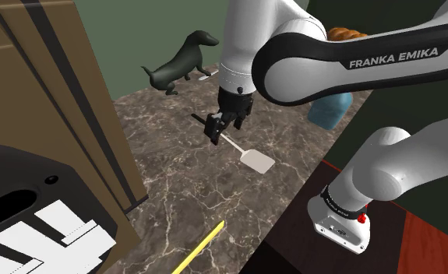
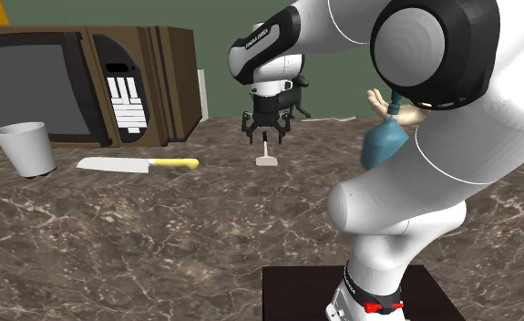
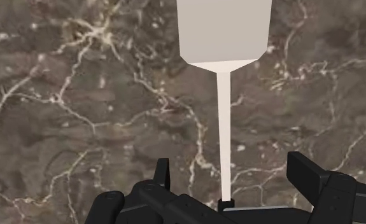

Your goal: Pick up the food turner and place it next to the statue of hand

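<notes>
The end effector [image 1: 220,124] hangs low over the marble table [image 1: 183,187], its 2 fingers [image 3: 163,170] apart and clamped on nothing. The food turner [image 1: 257,161] lies flat on the table beneath it. Its pale shaft runs between the fingers without touching either, its blade points away from them, and its dark grip seems to sit right under the palm. The statue of hand [image 2: 378,100], behind a blue bottle, stands well apart toward the second exterior view's right, partly behind the arm. A yellow-handled knife [image 2: 137,164] lies near a microwave [image 2: 59,82].
</notes>
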You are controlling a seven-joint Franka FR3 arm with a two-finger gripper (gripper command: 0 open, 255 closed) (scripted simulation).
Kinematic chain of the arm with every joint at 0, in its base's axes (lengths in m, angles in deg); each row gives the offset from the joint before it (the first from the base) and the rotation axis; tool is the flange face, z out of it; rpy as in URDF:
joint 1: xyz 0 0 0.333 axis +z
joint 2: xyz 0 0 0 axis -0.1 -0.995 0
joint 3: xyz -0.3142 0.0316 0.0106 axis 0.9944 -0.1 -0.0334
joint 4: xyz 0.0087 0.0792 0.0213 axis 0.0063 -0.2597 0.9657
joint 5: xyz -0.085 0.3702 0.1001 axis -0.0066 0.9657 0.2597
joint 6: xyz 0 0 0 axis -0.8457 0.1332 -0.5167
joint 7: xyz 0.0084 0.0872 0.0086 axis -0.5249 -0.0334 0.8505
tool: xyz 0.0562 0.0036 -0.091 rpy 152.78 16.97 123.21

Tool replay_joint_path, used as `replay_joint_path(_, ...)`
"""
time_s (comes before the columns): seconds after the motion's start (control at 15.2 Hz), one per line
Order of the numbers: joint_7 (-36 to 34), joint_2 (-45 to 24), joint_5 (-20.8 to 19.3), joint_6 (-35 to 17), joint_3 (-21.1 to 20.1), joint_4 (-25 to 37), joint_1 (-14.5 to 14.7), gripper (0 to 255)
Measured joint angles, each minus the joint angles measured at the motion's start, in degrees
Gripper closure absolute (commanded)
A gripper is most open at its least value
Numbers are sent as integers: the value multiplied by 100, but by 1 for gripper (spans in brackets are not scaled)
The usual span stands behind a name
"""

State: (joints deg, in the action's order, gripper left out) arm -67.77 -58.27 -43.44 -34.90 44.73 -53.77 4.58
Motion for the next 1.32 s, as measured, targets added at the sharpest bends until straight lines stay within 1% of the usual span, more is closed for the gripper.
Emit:
replay_joint_path(0.2, -1, -2, 1, -9, -3, -5, 0, 0)
replay_joint_path(0.26, -1, -3, 1, -10, -3, -6, 0, 255)
replay_joint_path(0.92, -1, -2, 1, -11, -3, -6, 0, 255)
replay_joint_path(1.32, 7, 72, -39, 382, 88, 313, -12, 255)
